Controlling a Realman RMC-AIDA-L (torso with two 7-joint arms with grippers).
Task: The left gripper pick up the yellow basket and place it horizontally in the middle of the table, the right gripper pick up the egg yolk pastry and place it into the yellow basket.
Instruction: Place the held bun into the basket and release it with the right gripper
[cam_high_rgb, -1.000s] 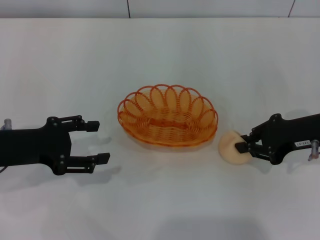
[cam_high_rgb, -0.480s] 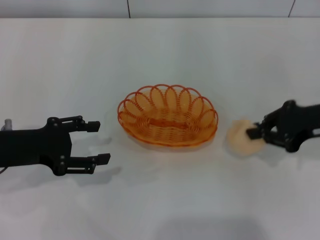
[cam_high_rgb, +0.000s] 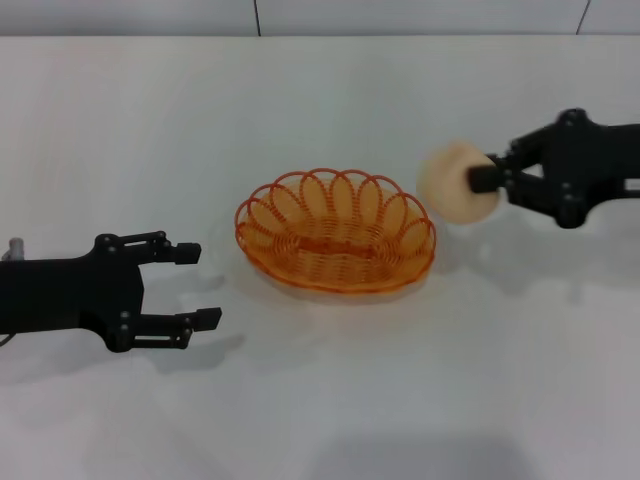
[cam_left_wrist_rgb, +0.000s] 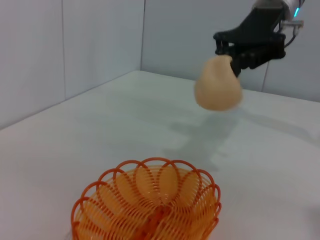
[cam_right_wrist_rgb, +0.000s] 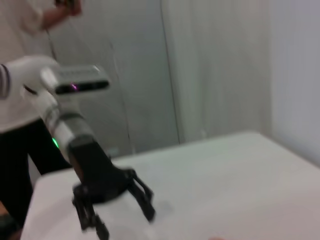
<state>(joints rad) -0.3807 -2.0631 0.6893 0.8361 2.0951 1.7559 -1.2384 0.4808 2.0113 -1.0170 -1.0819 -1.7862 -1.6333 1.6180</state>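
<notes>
The yellow basket (cam_high_rgb: 336, 232) stands lengthwise across the middle of the white table (cam_high_rgb: 320, 400); it also shows in the left wrist view (cam_left_wrist_rgb: 147, 207). My right gripper (cam_high_rgb: 484, 177) is shut on the egg yolk pastry (cam_high_rgb: 455, 183) and holds it in the air, above and to the right of the basket's right end. The left wrist view shows the pastry (cam_left_wrist_rgb: 217, 89) hanging from the right gripper (cam_left_wrist_rgb: 231, 59). My left gripper (cam_high_rgb: 197, 284) is open and empty, low over the table to the left of the basket; it also shows in the right wrist view (cam_right_wrist_rgb: 122, 212).
A wall with panel seams runs behind the table's far edge (cam_high_rgb: 320, 36). A person in white stands beyond the table in the right wrist view (cam_right_wrist_rgb: 20, 100).
My right gripper has lifted the pastry off the table and carried it up and slightly left toward the basket. The left arm and the basket have not moved.
</notes>
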